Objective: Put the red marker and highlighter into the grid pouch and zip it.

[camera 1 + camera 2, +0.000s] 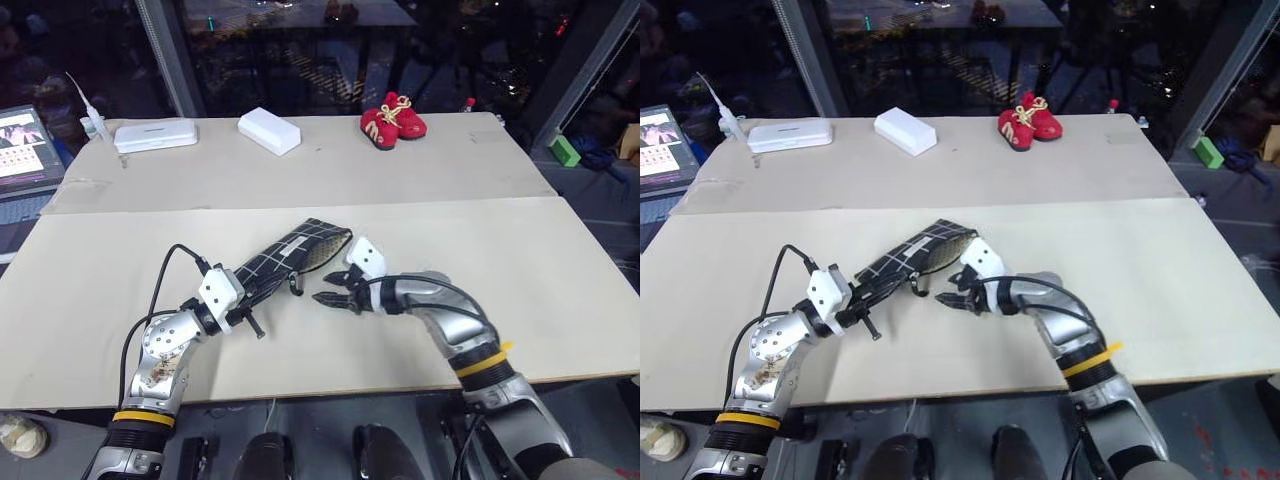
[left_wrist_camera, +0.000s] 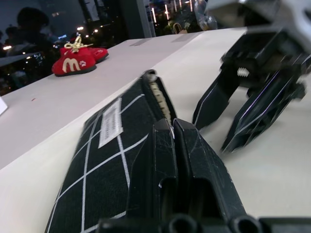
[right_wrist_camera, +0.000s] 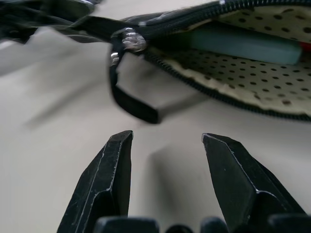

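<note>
Zipping is the step in hand: the flat black fabric grid pouch with thin white lines (image 1: 290, 258) lies on the pale tabletop (image 1: 560, 290), near the middle, and its mouth stands open toward the right gripper (image 1: 334, 299). The right wrist view looks into that mouth, where a pale dotted lining shows; the chunky light-green highlighter (image 3: 245, 42) lies inside, and a sliver of red at the far edge (image 3: 305, 46) is probably the red marker, though too little of it is visible to be sure. Loading therefore appears finished, and only the closure remains. The left gripper (image 1: 258, 330) has its two black fingers pressed together at the near end of the pouch; the left wrist view shows them lying against the zipper edge, apparently pinching the fabric to anchor it. The right gripper has its fingers spread apart with nothing between them, aimed at the metal zipper slider (image 3: 131, 42) and its black pull cord (image 3: 130, 99), which hangs just ahead of the fingertips without touching them. The next move calls for advancing the right gripper until the cord, or the slider itself, sits between the fingers, closing on it, and then drawing it along the zipper track toward the far end of the pouch while the left gripper holds the fabric taut. The cord is thin and limp, so a grip close to the slider is likely to give better control
</note>
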